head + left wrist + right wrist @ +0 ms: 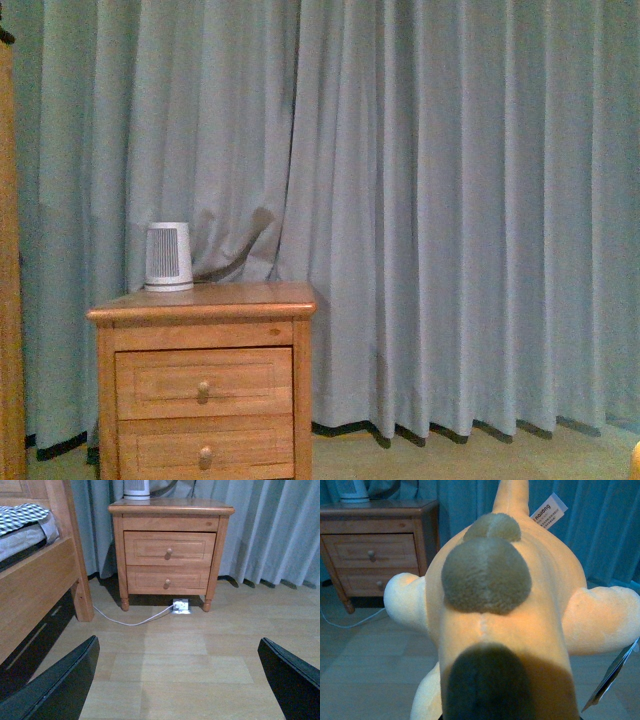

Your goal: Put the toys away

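Plush animal (520, 615) fills your right wrist view: an orange-yellow body seen close up from along its back, with three brownish nubs (486, 575) in a row down the middle and a stubby pale limb (405, 600) sticking out on each side. A white label (549, 511) stands at its far end. It is over the wooden floor (200, 655), close to the camera, with the curtain (450, 200) behind it and the nightstand (205, 380) further off to one side. You cannot tell from these pictures what carries it. The right gripper's fingers do not show, so you cannot tell whether that hand grips the plush or not.

Your left gripper (178, 645) is spread wide, its two black fingers (60, 685) far apart with nothing but bare floor between them. It faces the nightstand from low down.

The nightstand has two drawers, both closed, each with a round knob. A small white ribbed appliance (168, 257) stands at the back left corner of its top. On the floor beneath the nightstand's front edge lies a socket block (180, 605), and a white cable (130, 621) runs from it toward the foot of the wooden bed frame (40, 585), which stands just beside the nightstand. Checked bedding (20, 517) lies on the bed.
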Robot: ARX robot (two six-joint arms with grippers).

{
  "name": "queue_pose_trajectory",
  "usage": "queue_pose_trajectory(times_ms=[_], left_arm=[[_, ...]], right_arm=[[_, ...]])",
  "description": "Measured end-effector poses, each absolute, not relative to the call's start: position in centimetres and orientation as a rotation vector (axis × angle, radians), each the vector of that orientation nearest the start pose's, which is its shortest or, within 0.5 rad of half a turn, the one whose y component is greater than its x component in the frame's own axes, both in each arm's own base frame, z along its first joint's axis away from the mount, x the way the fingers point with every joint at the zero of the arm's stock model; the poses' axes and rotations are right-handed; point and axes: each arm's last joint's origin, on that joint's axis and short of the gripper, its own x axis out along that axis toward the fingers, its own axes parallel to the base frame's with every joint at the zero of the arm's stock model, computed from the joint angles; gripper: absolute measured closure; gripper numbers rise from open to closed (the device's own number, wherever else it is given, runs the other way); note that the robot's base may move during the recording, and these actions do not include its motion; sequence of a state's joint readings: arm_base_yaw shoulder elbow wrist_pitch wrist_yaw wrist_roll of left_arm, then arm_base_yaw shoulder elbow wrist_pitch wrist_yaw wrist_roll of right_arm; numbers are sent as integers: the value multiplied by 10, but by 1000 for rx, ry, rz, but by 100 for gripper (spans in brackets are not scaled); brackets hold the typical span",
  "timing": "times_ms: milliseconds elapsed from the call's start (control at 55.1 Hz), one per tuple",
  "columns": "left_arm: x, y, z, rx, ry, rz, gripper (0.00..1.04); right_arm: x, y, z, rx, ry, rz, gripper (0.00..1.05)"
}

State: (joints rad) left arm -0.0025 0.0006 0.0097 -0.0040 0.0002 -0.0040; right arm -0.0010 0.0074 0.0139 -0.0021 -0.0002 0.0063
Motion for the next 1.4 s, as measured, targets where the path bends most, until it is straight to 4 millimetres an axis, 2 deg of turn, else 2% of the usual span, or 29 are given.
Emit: queue_pose_trajectory(times_ms=[1398], left_arm=[[97,0,166,-4,-5,3,6]], right_arm=[[97,0,167,6,-4,7,97]])
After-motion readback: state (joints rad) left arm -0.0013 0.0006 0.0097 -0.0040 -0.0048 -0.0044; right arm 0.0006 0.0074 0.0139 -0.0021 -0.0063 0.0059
